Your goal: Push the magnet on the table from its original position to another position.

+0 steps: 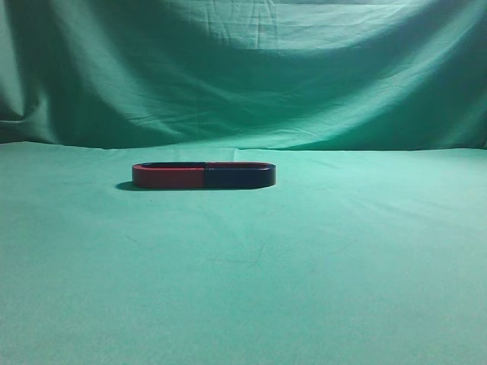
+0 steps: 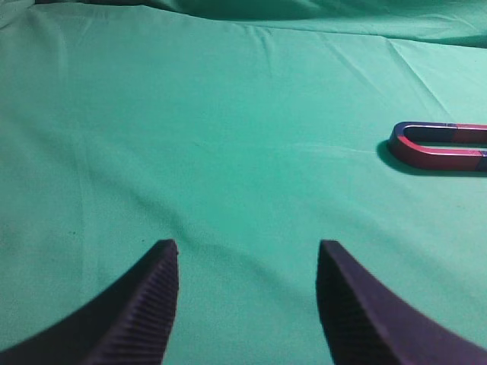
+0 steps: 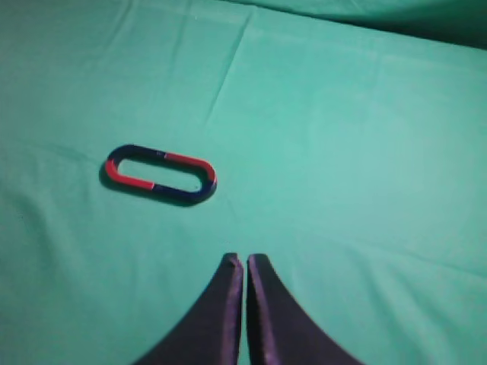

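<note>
The magnet [image 1: 204, 175] is a flat red and dark blue oval ring lying on the green cloth, a little left of centre in the exterior view. In the right wrist view the magnet [image 3: 160, 174] lies ahead and to the left of my right gripper [image 3: 244, 261], which is shut and empty, well apart from it. In the left wrist view only part of the magnet shows at the right edge. My left gripper [image 2: 247, 247] is open and empty, well short of it. Neither gripper shows in the exterior view.
A green cloth [image 1: 243, 274] covers the table, with creases. The same cloth hangs as a backdrop [image 1: 251, 68] behind the magnet.
</note>
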Controlling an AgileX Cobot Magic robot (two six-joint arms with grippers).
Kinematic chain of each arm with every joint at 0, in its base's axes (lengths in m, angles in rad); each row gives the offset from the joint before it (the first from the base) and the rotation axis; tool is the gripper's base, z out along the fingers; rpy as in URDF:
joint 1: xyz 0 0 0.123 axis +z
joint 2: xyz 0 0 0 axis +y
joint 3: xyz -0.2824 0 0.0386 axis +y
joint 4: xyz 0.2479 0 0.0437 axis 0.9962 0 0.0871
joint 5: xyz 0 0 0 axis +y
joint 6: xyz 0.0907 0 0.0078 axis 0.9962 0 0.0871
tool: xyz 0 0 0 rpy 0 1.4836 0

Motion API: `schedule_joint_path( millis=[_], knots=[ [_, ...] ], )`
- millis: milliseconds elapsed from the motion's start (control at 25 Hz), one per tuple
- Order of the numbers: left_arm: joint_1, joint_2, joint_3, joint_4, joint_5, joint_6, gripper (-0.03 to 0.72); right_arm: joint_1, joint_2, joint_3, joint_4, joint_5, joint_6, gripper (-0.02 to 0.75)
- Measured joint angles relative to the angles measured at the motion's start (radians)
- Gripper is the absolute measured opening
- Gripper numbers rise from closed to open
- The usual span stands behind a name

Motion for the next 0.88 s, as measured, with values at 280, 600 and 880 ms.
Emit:
schedule_joint_path(
  millis=[280, 600, 880],
  knots=[
    [0.000, 0.000, 0.000, 0.000, 0.000, 0.000, 0.372, 0.000, -0.278, 0.314, -0.006, -0.047, 0.000, 0.000],
    [0.000, 0.000, 0.000, 0.000, 0.000, 0.000, 0.372, 0.000, -0.617, 0.641, -0.030, -0.301, 0.000, 0.000],
    [0.000, 0.000, 0.000, 0.000, 0.000, 0.000, 0.372, 0.000, -0.853, 0.869, -0.035, -0.456, 0.016, 0.000]
  ],
)
